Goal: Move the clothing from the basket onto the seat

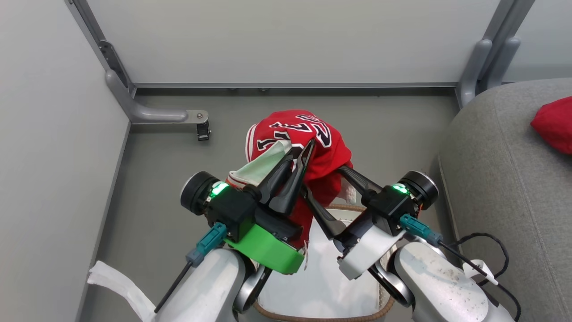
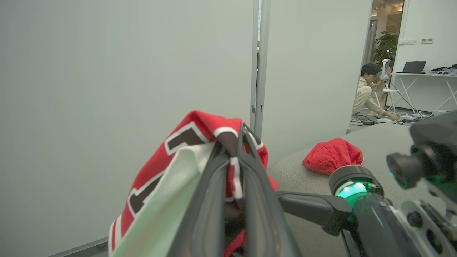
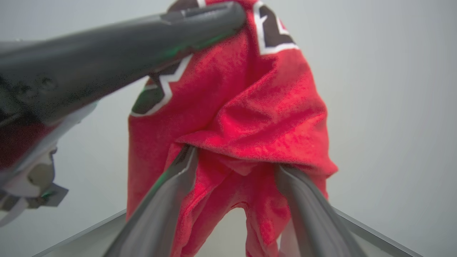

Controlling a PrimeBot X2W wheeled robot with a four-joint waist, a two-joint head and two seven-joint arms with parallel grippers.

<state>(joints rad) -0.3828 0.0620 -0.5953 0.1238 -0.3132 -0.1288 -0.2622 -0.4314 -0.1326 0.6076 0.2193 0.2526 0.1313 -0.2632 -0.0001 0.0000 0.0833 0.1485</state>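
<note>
The jersey (image 1: 330, 152) hangs above the basket (image 1: 339, 206), left gripper (image 1: 306, 150) clamped on it, right gripper (image 3: 235, 160) jaws wide; next, surely, the right one closes on it too.

Two garments (image 1: 330, 156) (image 1: 554, 125) (both red), one basket (image 1: 344, 207), one seat (image 1: 491, 188).

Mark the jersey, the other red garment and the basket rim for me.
jersey (image 1: 333, 156), head view, red cloth right of the numerals.
plain red garment (image 2: 332, 155), left wrist view, middle of the bunched heap.
basket (image 1: 346, 207), head view, far stretch of its brown rim.
</note>
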